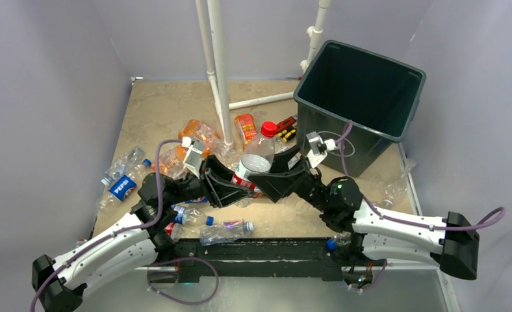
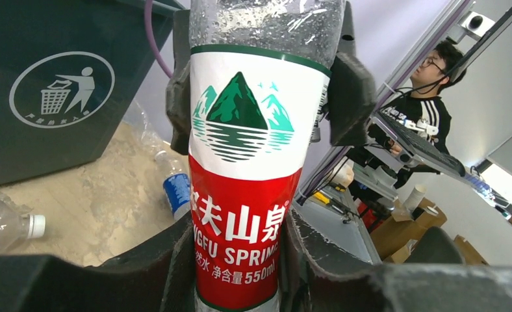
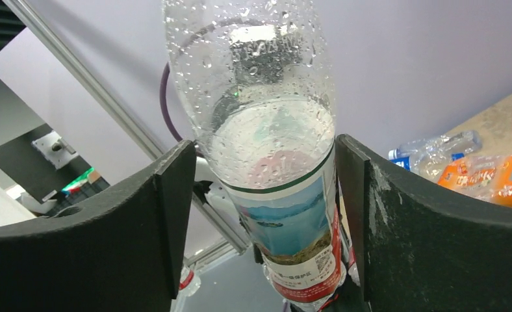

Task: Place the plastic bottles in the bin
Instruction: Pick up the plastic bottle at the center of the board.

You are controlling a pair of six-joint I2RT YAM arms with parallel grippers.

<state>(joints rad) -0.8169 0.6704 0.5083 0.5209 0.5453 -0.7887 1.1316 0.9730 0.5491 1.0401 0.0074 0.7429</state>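
A clear bottle (image 1: 256, 156) with a red cap and a red-and-white label is held upright well above mid-table, between both grippers. My left gripper (image 1: 236, 184) is shut on its labelled lower part (image 2: 247, 162), with both fingers pressed against the label. From the other side my right gripper (image 1: 276, 177) brackets the bottle's upper part (image 3: 260, 78); it is open, with a gap showing at its left finger (image 3: 169, 195). The dark green-grey bin (image 1: 318, 120) stands at the back right, its trash symbol (image 2: 62, 91) facing the left wrist camera. Several other plastic bottles lie about the table.
A Pepsi bottle (image 1: 122, 186) lies at the left, orange-labelled bottles (image 1: 198, 133) behind the grippers, and crushed ones (image 1: 224, 229) near the arm bases. One more clear bottle (image 1: 396, 188) lies right of the bin. White pipes (image 1: 217, 71) rise at the back. Small tools (image 1: 286, 130) lie by the bin.
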